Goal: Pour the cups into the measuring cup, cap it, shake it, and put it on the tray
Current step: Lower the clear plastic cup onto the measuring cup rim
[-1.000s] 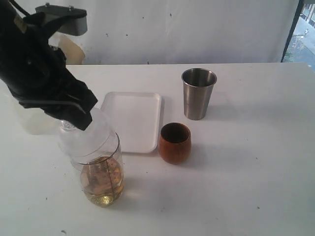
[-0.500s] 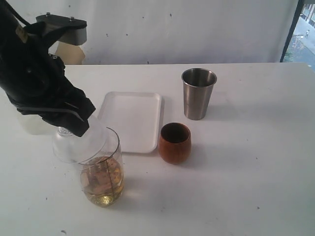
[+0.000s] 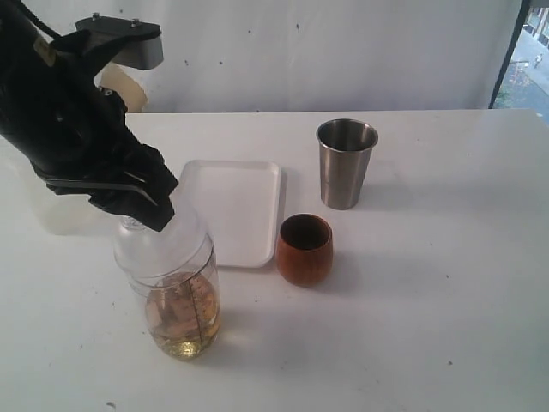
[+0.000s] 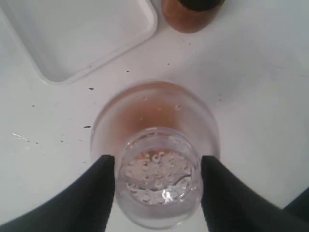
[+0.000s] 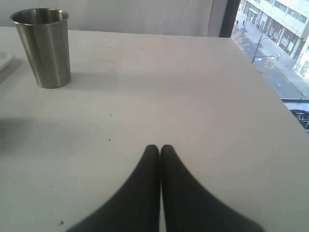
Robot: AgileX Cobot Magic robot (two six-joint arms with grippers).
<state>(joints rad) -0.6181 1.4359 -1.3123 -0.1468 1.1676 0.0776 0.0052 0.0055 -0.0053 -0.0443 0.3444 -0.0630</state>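
Observation:
The measuring cup (image 3: 182, 313) stands at the front left with amber liquid in its bottom. A clear domed lid (image 3: 163, 245) sits upright over its mouth. My left gripper (image 3: 141, 210) comes down from above and is shut on the lid's narrow top. In the left wrist view the two fingers (image 4: 104, 188) press the sides of the lid (image 4: 159, 176), and the measuring cup (image 4: 154, 111) shows below it. The white tray (image 3: 227, 210) lies just behind. To its right are the wooden cup (image 3: 304, 249) and the steel tumbler (image 3: 346, 163). My right gripper (image 5: 160, 147) is shut and empty.
A frosted translucent cup (image 3: 56, 215) stands at the far left, partly behind my left arm. The tray's corner (image 4: 72, 34) and the wooden cup (image 4: 190, 14) show in the left wrist view. The steel tumbler (image 5: 43, 46) stands well away from my right gripper, near the table's back edge.
My left gripper has swung right with the lid. The lid went from tilted at the cup's left rim to upright over its mouth. The cups and tray are unmoved.

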